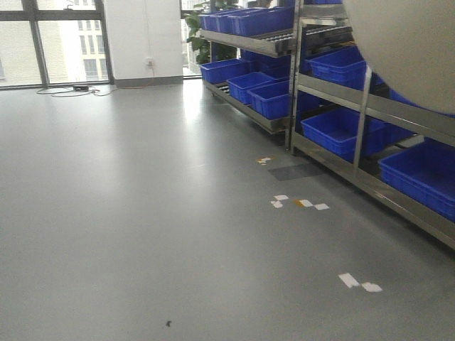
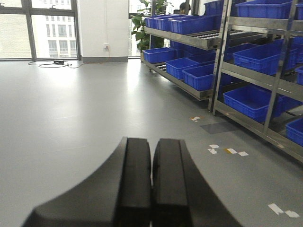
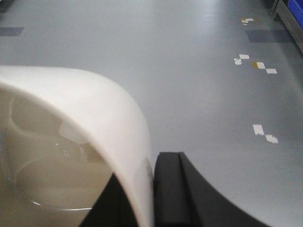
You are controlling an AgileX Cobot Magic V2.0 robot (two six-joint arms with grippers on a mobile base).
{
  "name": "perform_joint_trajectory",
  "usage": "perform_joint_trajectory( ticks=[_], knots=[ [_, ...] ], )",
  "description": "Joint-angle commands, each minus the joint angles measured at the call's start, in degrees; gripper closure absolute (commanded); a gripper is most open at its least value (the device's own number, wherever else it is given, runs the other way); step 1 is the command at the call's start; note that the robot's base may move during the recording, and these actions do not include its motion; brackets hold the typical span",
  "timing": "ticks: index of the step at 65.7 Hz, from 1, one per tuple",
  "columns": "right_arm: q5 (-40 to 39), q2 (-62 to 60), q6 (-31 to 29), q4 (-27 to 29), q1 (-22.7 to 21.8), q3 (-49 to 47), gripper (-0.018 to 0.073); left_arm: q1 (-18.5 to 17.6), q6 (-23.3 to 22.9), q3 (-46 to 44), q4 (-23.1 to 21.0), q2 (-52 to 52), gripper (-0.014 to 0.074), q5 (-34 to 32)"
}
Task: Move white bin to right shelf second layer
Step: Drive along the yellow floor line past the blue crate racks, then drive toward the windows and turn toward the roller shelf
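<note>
The white bin is cream plastic with a rounded rim and fills the left of the right wrist view. My right gripper is shut on its rim, one finger inside and one finger outside. The bin's underside hangs at the top right of the front view, in front of the near steel rack. The right shelf second layer shows as a flat steel front bar above the lowest level, with blue crates behind it. My left gripper is shut on nothing, above the floor.
Two steel racks line the right side, loaded with blue crates on every level. White and yellow tape marks dot the grey floor beside them. Windows, a white wall and a cable lie at the far end.
</note>
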Motion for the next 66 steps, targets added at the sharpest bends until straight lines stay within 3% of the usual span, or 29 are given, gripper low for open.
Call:
perform_joint_trajectory(
  ticks=[1, 66],
  knots=[
    [-5.42, 0.11, -0.13, -0.31, -0.2, -1.88, 0.0506, -0.32, -0.42, 2.11, -0.06, -0.18, 0.0512, -4.9],
    [-5.42, 0.11, -0.13, -0.31, -0.2, -1.88, 0.0506, -0.32, -0.42, 2.11, -0.06, -0.18, 0.0512, -4.9]
  ],
)
